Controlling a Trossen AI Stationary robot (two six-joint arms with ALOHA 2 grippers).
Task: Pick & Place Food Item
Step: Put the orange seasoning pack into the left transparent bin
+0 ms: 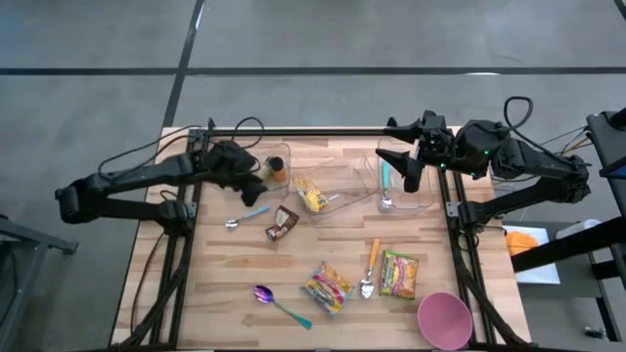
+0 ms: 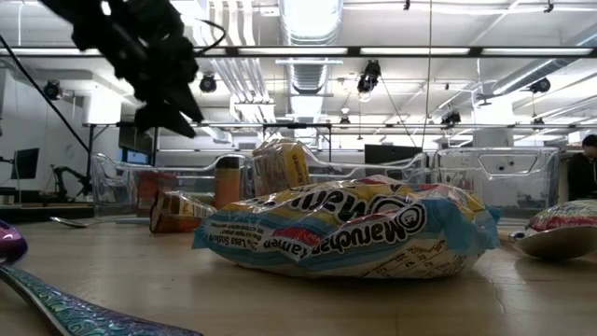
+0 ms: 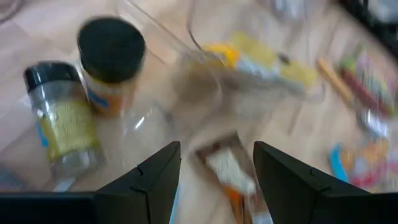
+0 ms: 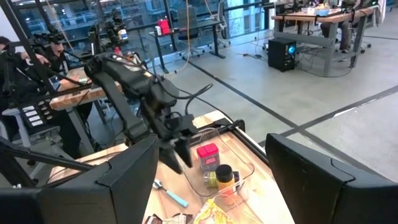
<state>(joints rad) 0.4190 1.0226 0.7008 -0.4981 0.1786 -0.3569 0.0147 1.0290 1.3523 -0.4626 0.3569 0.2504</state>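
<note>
My left gripper [image 1: 252, 184] [image 3: 216, 180] hangs open over the table's far left, with nothing between its fingers. Below it a brown snack packet [image 1: 282, 223] [image 3: 229, 169] lies flat on the wood. Beside it a clear bin [image 1: 279, 161] holds an orange jar with a black lid [image 3: 112, 62] and a clear jar of green herbs [image 3: 62, 121]. A yellow food packet [image 1: 311, 193] lies in a second clear bin. Two ramen packets [image 1: 328, 286] [image 1: 399, 274] lie near the front. My right gripper [image 1: 401, 168] [image 4: 211, 146] waits open, high over the far right.
A third clear bin [image 1: 406, 186] under the right gripper holds a teal-handled spoon. Loose spoons [image 1: 246, 215] [image 1: 282, 303] [image 1: 369, 269] lie on the wood. A pink bowl [image 1: 445, 318] stands at the near right corner. In the low view a ramen packet [image 2: 345, 229] fills the foreground.
</note>
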